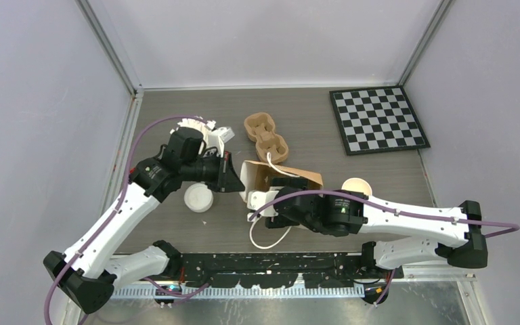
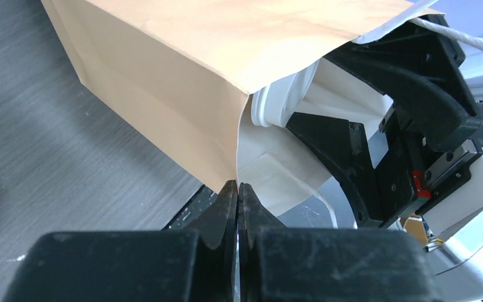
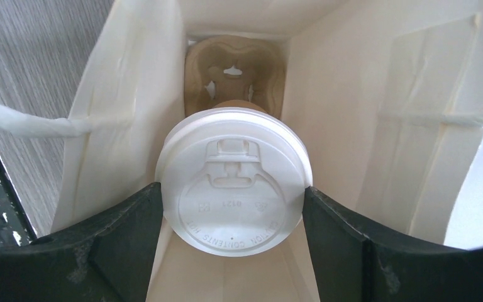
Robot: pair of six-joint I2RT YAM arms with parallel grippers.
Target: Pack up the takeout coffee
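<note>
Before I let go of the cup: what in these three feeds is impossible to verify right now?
Right wrist: the takeout coffee shows only its lid; cup body and seating in the carrier are hidden beneath.
Top external: the right arm and bag cover the coffee.
Left wrist: the bag wall hides the carrier.

Quick count: one brown kraft paper bag (image 1: 281, 177), two moulded pulp cup carriers (image 1: 266, 135) (image 3: 233, 72), one white-lidded brown paper cup (image 3: 233, 189), one lidless paper cup (image 1: 357, 186), one loose white plastic lid (image 1: 198, 198), one black-and-white checkerboard (image 1: 378, 120).
</note>
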